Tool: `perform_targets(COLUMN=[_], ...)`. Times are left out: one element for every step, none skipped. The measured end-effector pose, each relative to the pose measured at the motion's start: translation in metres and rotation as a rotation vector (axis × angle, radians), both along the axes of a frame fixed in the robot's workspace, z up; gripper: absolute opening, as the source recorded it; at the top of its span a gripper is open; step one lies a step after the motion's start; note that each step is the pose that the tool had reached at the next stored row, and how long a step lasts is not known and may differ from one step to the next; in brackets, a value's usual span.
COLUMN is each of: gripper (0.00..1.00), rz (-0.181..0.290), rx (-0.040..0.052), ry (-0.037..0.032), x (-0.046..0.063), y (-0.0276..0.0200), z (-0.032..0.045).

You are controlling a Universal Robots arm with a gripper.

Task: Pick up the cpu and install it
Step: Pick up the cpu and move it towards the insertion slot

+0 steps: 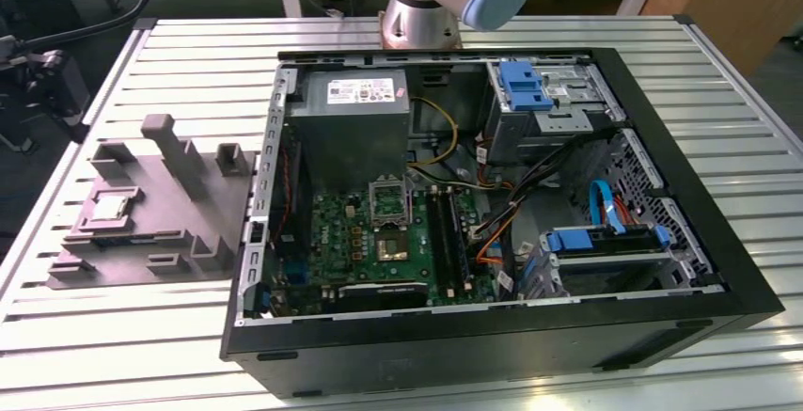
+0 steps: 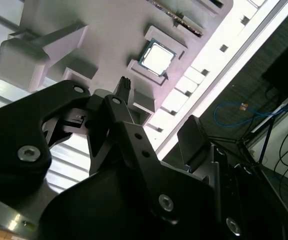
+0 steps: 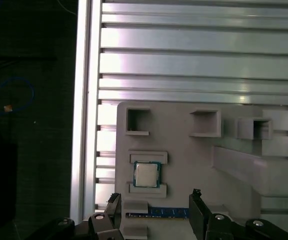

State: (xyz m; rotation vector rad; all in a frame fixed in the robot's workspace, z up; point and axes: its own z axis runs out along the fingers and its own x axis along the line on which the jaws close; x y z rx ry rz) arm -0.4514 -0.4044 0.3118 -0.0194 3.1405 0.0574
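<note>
The cpu [image 1: 111, 206] is a small silvery square lying flat in a recess of the grey moulded tray [image 1: 188, 218], at the exterior view's left of the open computer case [image 1: 502, 326]. In both wrist views the cpu [image 3: 146, 175] [image 2: 156, 56] rests untouched in its pocket on the tray [image 3: 184, 160] [image 2: 114, 35]. My gripper [image 3: 154, 204] [image 2: 161, 110] hovers above the tray, open, its black fingertips [image 3: 113, 202] spread wide with nothing between them. The cpu lies a short way beyond the fingertips. The motherboard's socket [image 1: 389, 200] sits inside the case.
A memory stick [image 3: 156, 214] lies in a slot of the tray beside the cpu. Raised blocks [image 1: 169, 138] stand on the tray. The case holds a power supply [image 1: 357, 101], cables and blue drive brackets [image 1: 603, 240]. The slatted metal table [image 1: 126, 336] ends near the tray.
</note>
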Motion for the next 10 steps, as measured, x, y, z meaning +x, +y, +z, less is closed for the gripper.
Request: perform_targets(gripper=[0.65, 0.65, 0.65, 0.65, 0.65, 0.65, 0.65, 0.65, 0.65, 0.65], rz=[0.0, 0.0, 0.0, 0.0, 0.0, 0.0, -0.001, -0.001, -0.001, -0.001], rx=[0.0, 0.0, 0.0, 0.0, 0.0001, 0.0001, 0.0001, 0.0, 0.0, 0.0], ry=[0.0, 0.0, -0.0001, 0.0, -0.0001, -0.0001, -0.0001, -0.0001, 0.0, 0.0], x=[0.0, 0.0, 0.0, 0.0, 0.0, 0.0, 0.0, 0.0, 0.0, 0.0], y=[0.0, 0.0, 0.0, 0.0, 0.0, 0.0, 0.0, 0.0, 0.0, 0.0], z=[-0.0005, -0.0009, -0.0014, -0.0019, -0.0025, -0.003, -0.005, -0.0056, -0.0061, -0.0065])
